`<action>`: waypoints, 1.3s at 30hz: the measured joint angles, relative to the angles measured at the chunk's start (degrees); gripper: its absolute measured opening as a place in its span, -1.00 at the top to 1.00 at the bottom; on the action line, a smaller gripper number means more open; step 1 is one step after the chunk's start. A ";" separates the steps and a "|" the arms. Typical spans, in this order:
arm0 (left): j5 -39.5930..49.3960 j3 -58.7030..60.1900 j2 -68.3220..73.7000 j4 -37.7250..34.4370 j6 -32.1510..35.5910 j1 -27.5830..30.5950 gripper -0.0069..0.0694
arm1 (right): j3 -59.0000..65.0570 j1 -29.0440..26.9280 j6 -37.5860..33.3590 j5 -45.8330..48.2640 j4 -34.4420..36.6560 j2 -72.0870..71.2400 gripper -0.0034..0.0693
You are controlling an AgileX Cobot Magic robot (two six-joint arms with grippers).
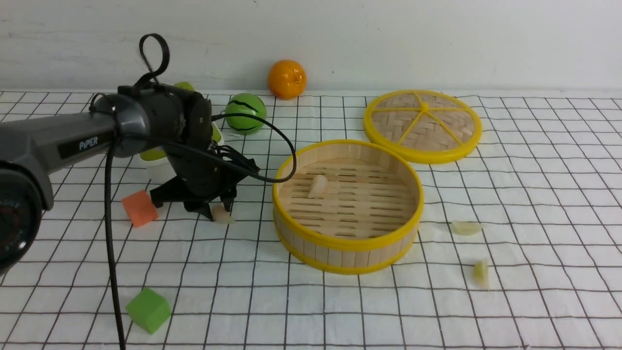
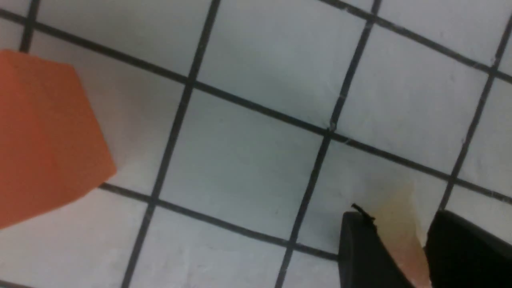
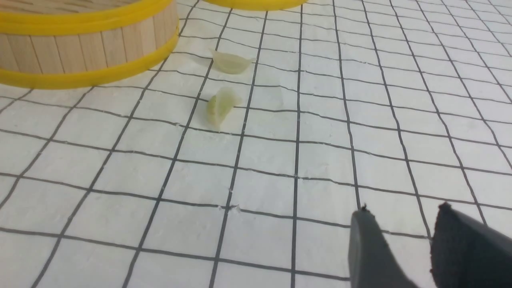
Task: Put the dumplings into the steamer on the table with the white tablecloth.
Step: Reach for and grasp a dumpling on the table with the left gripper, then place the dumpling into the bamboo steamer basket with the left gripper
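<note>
One pink dumpling (image 1: pixel 318 186) is seen inside the steamer (image 1: pixel 347 240), in the middle of the front view. A second pink dumpling (image 1: pixel 223 216) is pinched on the cloth (image 1: pixel 340 311), left of the steamer, by the jaws of the left gripper (image 1: pixel 219 210). Two green dumplings (image 1: pixel 466 227) (image 1: pixel 481 273) are laid at the lower right. The jaws of the right gripper (image 3: pixel 404 212) are held partly apart over bare cloth.
</note>
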 joint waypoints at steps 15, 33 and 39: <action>5.73 -3.47 0.00 -1.92 12.68 0.00 0.39 | 0.00 0.00 0.00 0.00 0.00 0.00 0.25; 17.53 -30.41 1.72 -16.27 28.44 -9.99 0.39 | 0.00 0.00 0.00 0.00 0.00 0.00 0.25; 16.88 -34.92 9.30 -9.50 30.67 -15.54 0.39 | 0.00 0.00 0.00 0.00 0.00 0.00 0.25</action>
